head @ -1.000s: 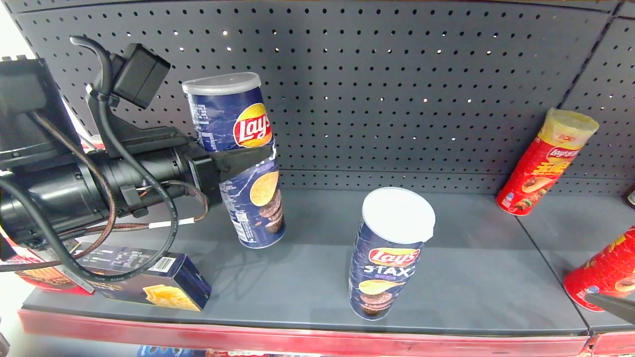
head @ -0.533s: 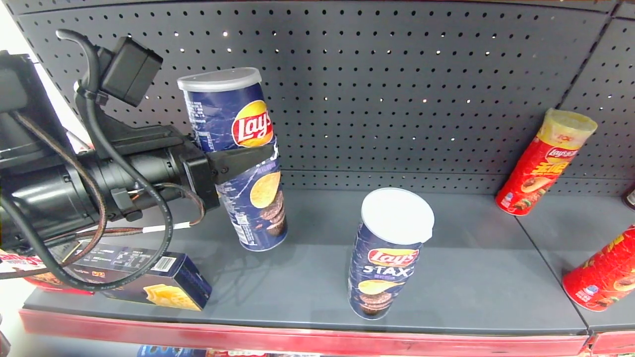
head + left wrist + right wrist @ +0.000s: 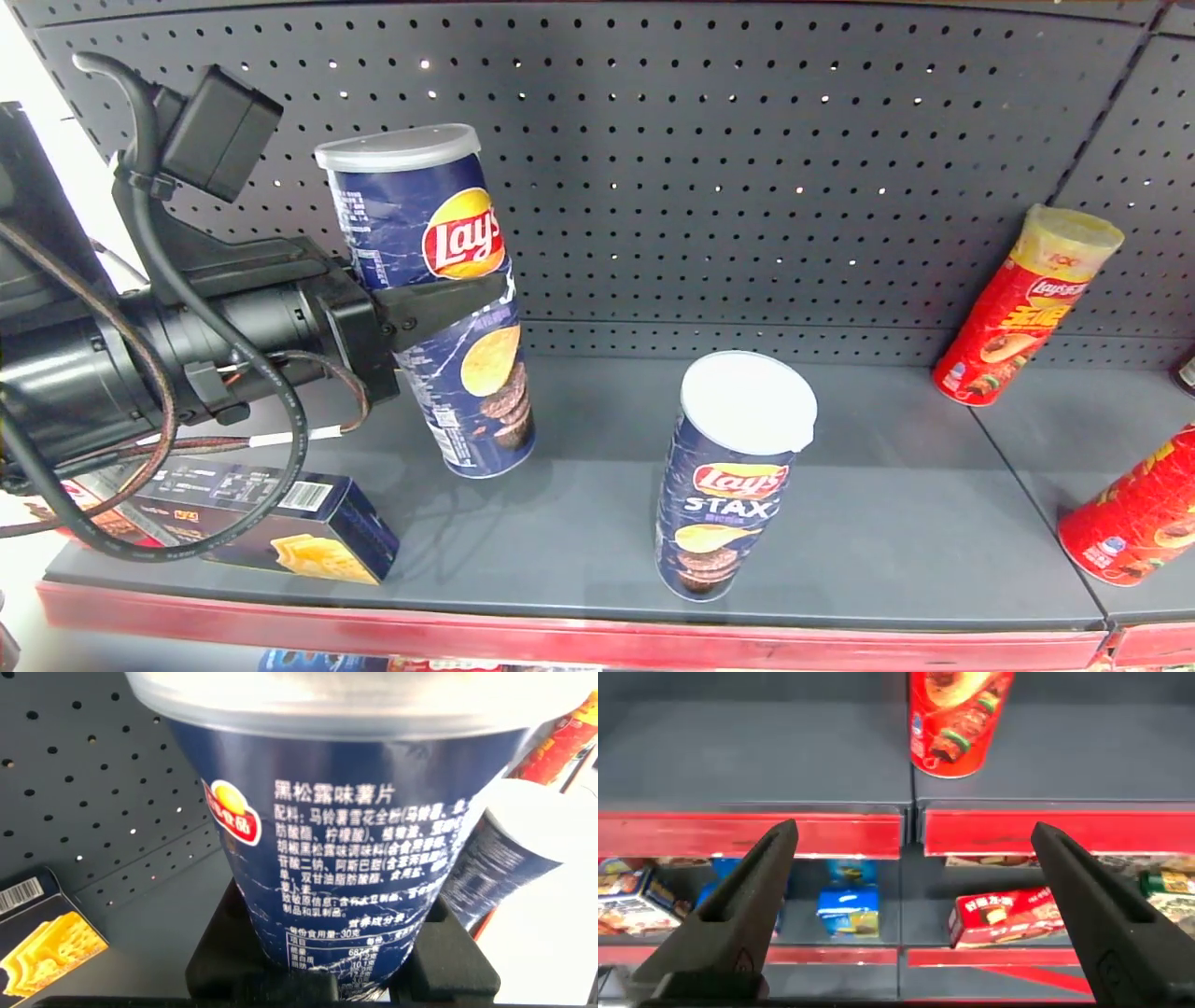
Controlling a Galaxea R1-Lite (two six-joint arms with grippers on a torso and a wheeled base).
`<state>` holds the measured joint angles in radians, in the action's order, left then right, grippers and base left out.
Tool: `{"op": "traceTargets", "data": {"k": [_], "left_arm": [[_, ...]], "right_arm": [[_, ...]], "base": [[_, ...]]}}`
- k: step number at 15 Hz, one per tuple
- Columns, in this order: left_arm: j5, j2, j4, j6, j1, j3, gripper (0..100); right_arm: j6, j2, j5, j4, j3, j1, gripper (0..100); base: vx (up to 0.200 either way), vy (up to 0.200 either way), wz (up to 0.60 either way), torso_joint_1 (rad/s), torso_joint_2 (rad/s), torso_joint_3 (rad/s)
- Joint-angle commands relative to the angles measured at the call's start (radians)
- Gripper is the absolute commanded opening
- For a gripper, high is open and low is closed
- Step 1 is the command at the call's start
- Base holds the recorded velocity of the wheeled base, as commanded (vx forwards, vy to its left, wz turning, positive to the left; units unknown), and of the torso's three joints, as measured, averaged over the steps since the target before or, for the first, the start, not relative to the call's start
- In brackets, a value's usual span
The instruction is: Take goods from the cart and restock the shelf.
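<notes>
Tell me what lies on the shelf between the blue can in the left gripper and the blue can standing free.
Nothing: in the head view, only bare grey shelf separates the held can from the standing can.

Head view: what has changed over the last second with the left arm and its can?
The left gripper, shut on the held blue can throughout, carried it slightly toward the robot's left, the lid end most. The standing blue can, the red cans and the box stayed put.

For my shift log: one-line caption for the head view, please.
Left gripper holds a tilted navy chip can at the grey shelf, left of a second navy chip can standing there.
</notes>
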<state>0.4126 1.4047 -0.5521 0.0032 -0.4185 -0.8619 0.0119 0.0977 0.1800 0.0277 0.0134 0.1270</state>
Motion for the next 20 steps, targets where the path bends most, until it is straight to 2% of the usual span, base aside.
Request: {"op": "traceTargets", "data": {"k": [1, 3, 4, 5, 6, 8, 12, 13, 15, 20], "left_arm": [[0.0, -0.006, 0.001, 0.0, 0.0, 0.0, 0], [0.005, -0.012, 0.004, 0.001, -0.003, 0.003, 0], [0.006, -0.012, -0.002, 0.001, -0.003, 0.006, 0], [0.006, -0.012, -0.003, 0.001, -0.003, 0.011, 0], [0.006, -0.012, -0.003, 0.001, -0.003, 0.015, 0], [0.006, -0.016, 0.0, 0.001, -0.003, 0.02, 0], [0.008, -0.024, -0.002, 0.001, -0.003, 0.021, 0], [0.009, -0.024, -0.002, 0.001, -0.003, 0.021, 0], [0.009, -0.024, -0.005, 0.001, -0.008, 0.021, 0], [0.009, -0.024, -0.003, 0.003, -0.029, 0.023, 0]], "right_arm": [[0.0, 0.005, -0.005, 0.005, -0.003, -0.01, 100], [-0.13, 0.005, -0.235, 0.028, -0.009, -0.009, 100], [-0.164, 0.004, -0.244, 0.04, -0.012, -0.007, 100], [-0.142, 0.004, -0.235, 0.04, -0.013, -0.007, 100], [-0.084, 0.004, -0.188, 0.04, -0.013, -0.007, 100], [-0.061, 0.004, -0.117, 0.037, -0.013, -0.007, 100], [0.01, 0.004, -0.111, 0.032, -0.013, -0.006, 100], [0.03, 0.004, -0.116, -0.032, -0.012, -0.007, 100], [-0.044, 0.004, -0.159, -0.031, -0.012, -0.007, 100], [-0.02, 0.004, -0.159, -0.031, -0.012, -0.007, 100]], "base": [[0.0, 0.0, 0.0, 0.0, 0.0, 0.0], [0.0, 0.0, 0.0, 0.0, 0.0, 0.0], [0.0, 0.0, 0.0, 0.0, 0.0, 0.0], [0.0, 0.0, 0.0, 0.0, 0.0, 0.0], [0.0, 0.0, 0.0, 0.0, 0.0, 0.0], [0.0, 0.0, 0.0, 0.0, 0.0, 0.0], [0.0, 0.0, 0.0, 0.0, 0.0, 0.0], [0.0, 0.0, 0.0, 0.0, 0.0, 0.0], [0.0, 0.0, 0.0, 0.0, 0.0, 0.0], [0.0, 0.0, 0.0, 0.0, 0.0, 0.0]]}}
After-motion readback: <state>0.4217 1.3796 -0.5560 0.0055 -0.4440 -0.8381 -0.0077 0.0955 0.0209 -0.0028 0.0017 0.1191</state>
